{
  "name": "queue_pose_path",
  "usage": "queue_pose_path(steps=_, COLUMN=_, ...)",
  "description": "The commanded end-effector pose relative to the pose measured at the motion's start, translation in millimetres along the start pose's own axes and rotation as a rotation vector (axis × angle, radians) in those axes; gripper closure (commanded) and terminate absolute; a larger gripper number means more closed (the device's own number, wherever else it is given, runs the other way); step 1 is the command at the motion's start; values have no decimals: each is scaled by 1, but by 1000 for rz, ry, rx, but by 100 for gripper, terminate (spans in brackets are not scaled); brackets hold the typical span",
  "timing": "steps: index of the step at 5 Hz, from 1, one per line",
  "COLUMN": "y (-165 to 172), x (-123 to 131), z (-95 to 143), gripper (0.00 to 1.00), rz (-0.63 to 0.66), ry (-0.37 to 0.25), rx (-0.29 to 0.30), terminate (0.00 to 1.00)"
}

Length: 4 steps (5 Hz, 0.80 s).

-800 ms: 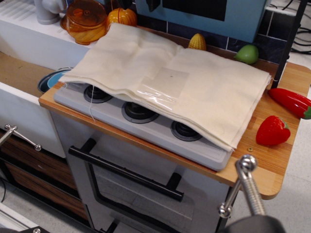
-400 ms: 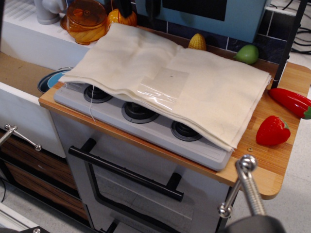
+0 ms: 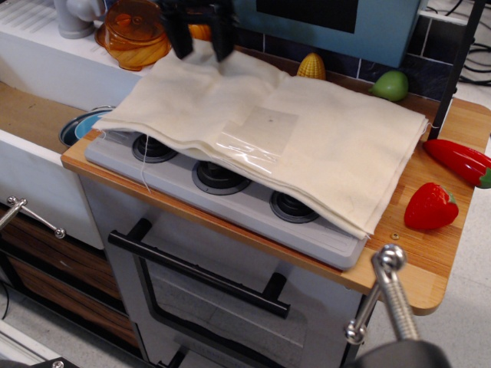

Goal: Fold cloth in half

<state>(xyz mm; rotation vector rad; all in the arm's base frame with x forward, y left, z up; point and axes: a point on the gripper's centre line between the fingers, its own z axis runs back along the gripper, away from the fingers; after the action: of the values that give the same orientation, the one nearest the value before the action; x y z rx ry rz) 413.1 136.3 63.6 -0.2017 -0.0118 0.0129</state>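
The cream cloth (image 3: 322, 146) lies in layers over the toy stove (image 3: 230, 195) and covers most of its top. A shiny clear plastic patch (image 3: 257, 134) sits near its front middle. My gripper (image 3: 201, 47) is at the top of the view, over the cloth's back left edge. Its two black fingers (image 3: 180, 37) stand apart, so it is open, with the tips at or just above the fabric. It holds nothing.
An orange pot (image 3: 136, 31) stands behind the cloth at the left. A corn cob (image 3: 311, 67) and a green fruit (image 3: 391, 84) stand at the back. A red pepper (image 3: 460, 161) and a strawberry (image 3: 430, 207) lie on the wooden counter at the right. A blue plate (image 3: 80, 126) lies left of the stove.
My gripper has come down into view from the top edge and now hangs over the cloth's back left edge. The cloth has not moved.
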Motion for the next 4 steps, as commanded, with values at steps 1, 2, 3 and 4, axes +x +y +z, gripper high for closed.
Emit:
queue_pose_path(steps=1, y=22, x=-27, z=41, gripper=0, rz=-58, ry=-105, rx=79, terminate=0)
queue_pose_path(steps=2, y=40, x=-31, z=19, gripper=0, rz=-66, ry=-109, rx=124, terminate=0)
queue_pose_path(steps=3, y=44, x=-29, z=-2, gripper=0, rz=-68, ry=-117, rx=147, terminate=0)
queue_pose_path(steps=4, y=42, x=-29, z=-15, gripper=0, rz=-70, ry=-117, rx=142, terminate=0)
